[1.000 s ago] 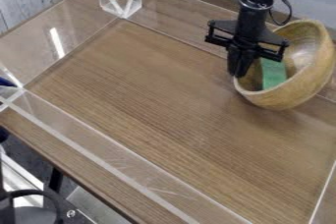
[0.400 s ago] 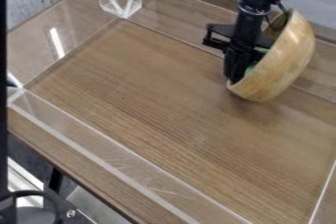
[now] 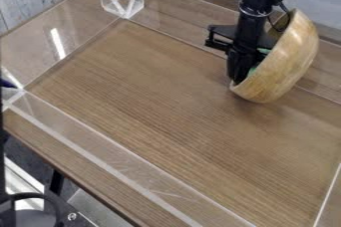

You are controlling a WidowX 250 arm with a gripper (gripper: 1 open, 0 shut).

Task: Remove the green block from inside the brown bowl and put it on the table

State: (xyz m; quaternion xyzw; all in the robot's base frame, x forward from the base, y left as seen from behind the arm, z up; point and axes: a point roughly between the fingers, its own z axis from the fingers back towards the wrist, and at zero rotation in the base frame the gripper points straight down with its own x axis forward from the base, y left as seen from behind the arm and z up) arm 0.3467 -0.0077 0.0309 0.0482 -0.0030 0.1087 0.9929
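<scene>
So here's where it's at: the brown bowl point(image 3: 285, 57) in the upper right of the frame is tipped way up on its edge. Its rounded underside faces the camera and its mouth is turned toward the arm. The gripper point(image 3: 238, 74) points straight down with its tips right at the bowl's lower rim. The fingers are clenched together, but I can't tell if they've pinched anything, because the tips sit against the rim and the view is small.

The green block shows only as a small patch near the fingers. It's inside the tilted bowl.

Step-wise I'd call this the grab-and-extract part, nowhere near done since no green is out on the table point(image 3: 147, 102). The next move probably needs a slow lift to see if the block comes up. It also has to keep the bowl from rolling over or riding along with the fingers.

The surface is brown wood grain with lots of bare space to the left and centre for a drop-off. Low clear acrylic walls point(image 3: 83, 147) run along the edges, and there's a clear bracket thing point(image 3: 122, 1) in the upper left corner. Pale planking shows behind that corner.
</scene>
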